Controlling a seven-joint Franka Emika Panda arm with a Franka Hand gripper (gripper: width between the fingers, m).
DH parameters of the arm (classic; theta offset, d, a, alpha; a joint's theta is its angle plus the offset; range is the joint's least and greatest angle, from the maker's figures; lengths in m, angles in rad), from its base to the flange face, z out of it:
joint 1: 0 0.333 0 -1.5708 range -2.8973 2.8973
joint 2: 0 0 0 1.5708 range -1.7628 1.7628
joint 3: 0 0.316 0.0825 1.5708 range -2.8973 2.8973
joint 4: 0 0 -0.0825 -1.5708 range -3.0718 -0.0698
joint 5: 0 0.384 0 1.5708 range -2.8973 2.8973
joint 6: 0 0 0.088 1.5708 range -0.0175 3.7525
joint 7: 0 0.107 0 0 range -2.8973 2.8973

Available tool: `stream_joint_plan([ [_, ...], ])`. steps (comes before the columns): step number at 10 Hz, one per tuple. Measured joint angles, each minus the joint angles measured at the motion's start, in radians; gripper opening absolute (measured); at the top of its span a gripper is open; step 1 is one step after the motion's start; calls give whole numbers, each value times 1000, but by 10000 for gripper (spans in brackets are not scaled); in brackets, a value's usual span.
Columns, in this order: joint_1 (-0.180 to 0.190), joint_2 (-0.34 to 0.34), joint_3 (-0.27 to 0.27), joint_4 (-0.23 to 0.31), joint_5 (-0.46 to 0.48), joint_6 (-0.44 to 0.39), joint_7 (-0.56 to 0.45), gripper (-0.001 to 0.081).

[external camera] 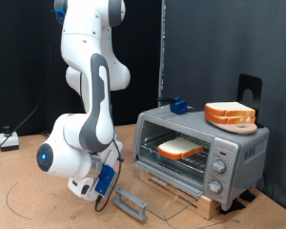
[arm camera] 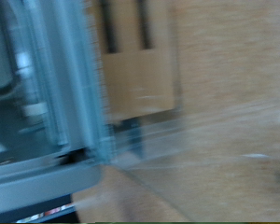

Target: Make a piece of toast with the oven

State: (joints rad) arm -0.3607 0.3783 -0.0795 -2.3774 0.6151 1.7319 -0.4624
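Note:
The oven (external camera: 202, 153) stands at the exterior view's right with its glass door (external camera: 167, 191) folded down flat. The door's grey bar handle (external camera: 132, 201) lies near the table. Inside, on the wire rack, rests the piece of toast (external camera: 181, 148), pale with a brown crust. My gripper (external camera: 100, 197) hangs low over the table, just left of the handle; nothing shows between its fingers. The wrist view is blurred and shows the oven's metal edge (arm camera: 56, 103) and the clear glass door (arm camera: 205, 159), with no fingers in it.
A thicker pile of bread slices (external camera: 230, 114) sits on top of the oven beside a small blue object (external camera: 178, 105). Two round knobs (external camera: 217, 170) line the oven's right panel. The oven rests on a wooden board (external camera: 205, 203). Black curtains hang behind.

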Motion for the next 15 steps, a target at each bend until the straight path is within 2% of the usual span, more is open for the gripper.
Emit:
stream_joint_plan([
  [2,-26,-42,-2,1,7,-117,-48,807],
  [4,-39,-91,-2,-3,18,-190,-65,807],
  [11,-30,-277,32,-43,26,-330,-63,807],
  [15,-7,-397,84,-113,29,-346,-14,807],
])
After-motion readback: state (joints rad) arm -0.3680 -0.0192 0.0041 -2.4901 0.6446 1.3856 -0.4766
